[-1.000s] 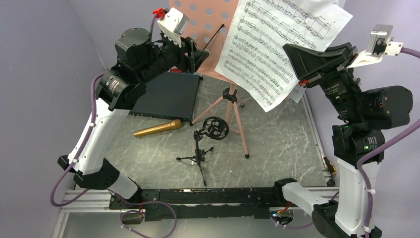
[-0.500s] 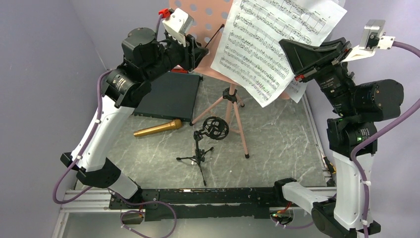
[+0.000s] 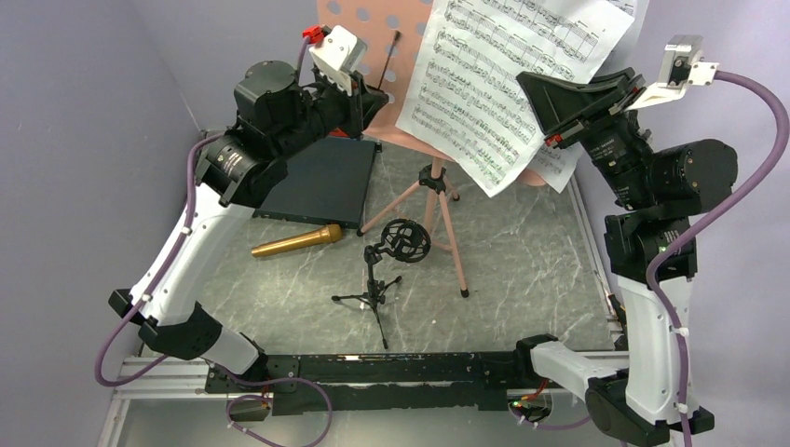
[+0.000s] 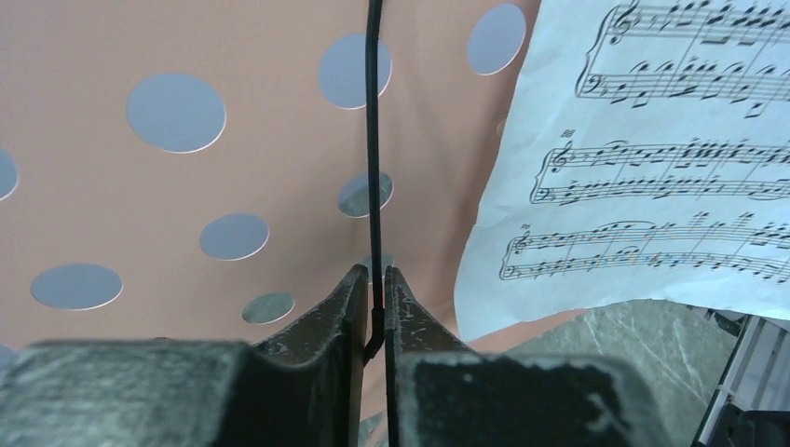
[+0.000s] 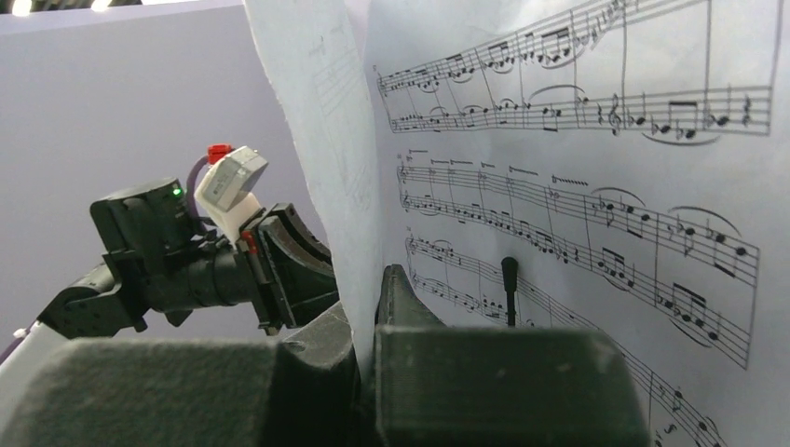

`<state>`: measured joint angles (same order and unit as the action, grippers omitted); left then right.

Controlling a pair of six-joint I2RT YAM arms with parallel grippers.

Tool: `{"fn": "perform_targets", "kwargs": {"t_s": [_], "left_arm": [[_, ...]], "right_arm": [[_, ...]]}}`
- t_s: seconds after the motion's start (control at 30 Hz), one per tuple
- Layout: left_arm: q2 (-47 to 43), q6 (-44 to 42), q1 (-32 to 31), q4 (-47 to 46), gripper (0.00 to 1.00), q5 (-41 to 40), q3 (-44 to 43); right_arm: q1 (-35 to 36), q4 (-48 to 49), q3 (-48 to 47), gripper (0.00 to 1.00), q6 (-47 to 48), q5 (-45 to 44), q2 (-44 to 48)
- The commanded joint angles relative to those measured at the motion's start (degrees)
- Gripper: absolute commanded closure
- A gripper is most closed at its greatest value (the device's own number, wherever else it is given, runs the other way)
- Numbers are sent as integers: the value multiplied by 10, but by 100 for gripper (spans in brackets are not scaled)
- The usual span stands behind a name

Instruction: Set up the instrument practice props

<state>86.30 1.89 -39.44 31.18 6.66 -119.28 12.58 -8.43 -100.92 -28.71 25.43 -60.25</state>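
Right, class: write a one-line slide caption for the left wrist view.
Left end effector pinching the pink perforated music stand's black wire page holder, sheet-music page alongside.

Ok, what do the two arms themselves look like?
The left arm and right arm both have white lower links and black motor housings, with purple cables looped alongside. Each wrist carries a white camera block; the left one has a red connector. The jaws are black wedges.

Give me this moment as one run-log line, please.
left hand: closed on retainer wire of music stand | right hand: holding sheet-music page before stand | microphone: lying on table | mic stand: upright, empty
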Motion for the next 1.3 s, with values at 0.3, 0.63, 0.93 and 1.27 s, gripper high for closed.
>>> {"fn": "perform_targets", "kwargs": {"t_s": [0.3,0.63,0.93,1.27], "left_arm": [[-64,-3,1,-78,97,30,52],[-87,-12,1,-116,97,54,94],[-98,-35,1,-136,97,79,113],[-102,-37,1,-136,97,91,122]], "right_arm": [[1,46,12,100,-11,-23,7],[1,67,17,100,-29,-14,-9],[4,82,20,100,-41,-3,-21],[59,95,12,100,-33,-12,-44]]}}
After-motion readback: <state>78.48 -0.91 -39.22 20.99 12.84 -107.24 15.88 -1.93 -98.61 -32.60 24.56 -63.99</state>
